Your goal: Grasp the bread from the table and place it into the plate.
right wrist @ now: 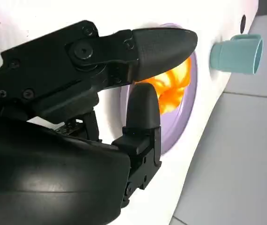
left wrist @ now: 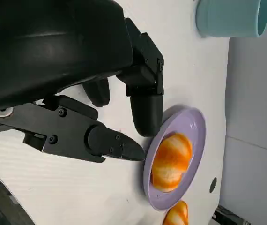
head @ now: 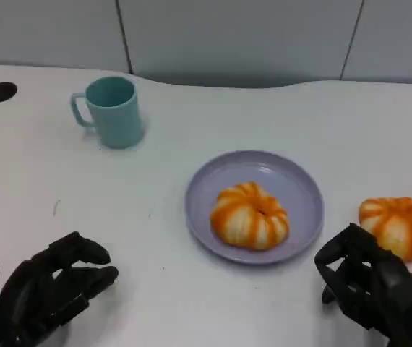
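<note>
Beside the plate [head: 303,189], on its far-right flank, sits the loose bread [head: 400,225] on the white desk [head: 191,123], and that's the one in play! A second bun [head: 250,215] is already resting inside the plate, so it looks like this one is the job left. Closest to it is the right hand [head: 358,278], just beside the bread on the side nearer the robot, its dark fingers [head: 345,249] curled loosely, apart from each other, holding nothing at all. The bread lies ahead of that hand and a touch outward, away from the plate; fingertips and bun seem almost touching, though I can't tell if there's contact. Being a round, ribbed loaf, it has no real long axis, so any approach angle should do.

Over on the plate's other side, the left hand [head: 50,289] hovers above the desk well apart from the bread, fingers parted, empty. A teal mug [head: 110,111] stands beyond the plate, clear of any carry path.
</note>
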Action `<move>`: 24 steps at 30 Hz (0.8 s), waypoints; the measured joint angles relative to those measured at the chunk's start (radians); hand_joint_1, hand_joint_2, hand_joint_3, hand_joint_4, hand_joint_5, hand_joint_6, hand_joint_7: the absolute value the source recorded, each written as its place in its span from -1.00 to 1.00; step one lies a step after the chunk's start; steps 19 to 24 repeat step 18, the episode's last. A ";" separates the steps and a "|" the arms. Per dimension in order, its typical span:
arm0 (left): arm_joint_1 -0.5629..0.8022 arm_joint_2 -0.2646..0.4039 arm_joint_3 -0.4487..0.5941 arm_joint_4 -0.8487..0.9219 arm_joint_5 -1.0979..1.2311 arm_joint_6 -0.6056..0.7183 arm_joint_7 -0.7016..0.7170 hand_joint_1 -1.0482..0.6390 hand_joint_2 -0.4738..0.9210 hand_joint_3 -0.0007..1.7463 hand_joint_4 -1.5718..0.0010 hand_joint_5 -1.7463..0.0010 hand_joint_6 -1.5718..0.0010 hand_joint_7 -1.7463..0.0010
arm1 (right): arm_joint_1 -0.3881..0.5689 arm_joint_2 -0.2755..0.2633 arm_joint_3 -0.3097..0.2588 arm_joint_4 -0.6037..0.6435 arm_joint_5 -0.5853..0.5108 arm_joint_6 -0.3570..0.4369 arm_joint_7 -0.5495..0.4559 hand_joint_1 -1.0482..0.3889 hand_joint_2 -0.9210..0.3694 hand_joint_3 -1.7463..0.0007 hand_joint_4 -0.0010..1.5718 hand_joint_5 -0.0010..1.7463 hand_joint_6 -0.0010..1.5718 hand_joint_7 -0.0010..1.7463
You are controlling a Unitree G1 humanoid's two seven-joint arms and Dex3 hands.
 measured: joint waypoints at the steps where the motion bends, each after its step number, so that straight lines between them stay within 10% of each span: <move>1: 0.000 0.000 -0.002 0.000 0.000 0.000 0.000 -0.05 1.00 -0.98 0.23 -1.00 0.38 -1.00 | 0.000 0.000 0.000 0.000 0.000 0.000 0.000 0.10 -1.00 0.60 -0.29 1.00 -0.54 1.00; 24: -0.009 -0.017 -0.019 0.017 -0.005 -0.028 0.000 -0.04 1.00 -0.95 0.25 -1.00 0.39 -1.00 | -0.020 -0.016 -0.018 0.044 0.030 -0.034 0.016 0.13 -1.00 0.60 -0.27 1.00 -0.52 1.00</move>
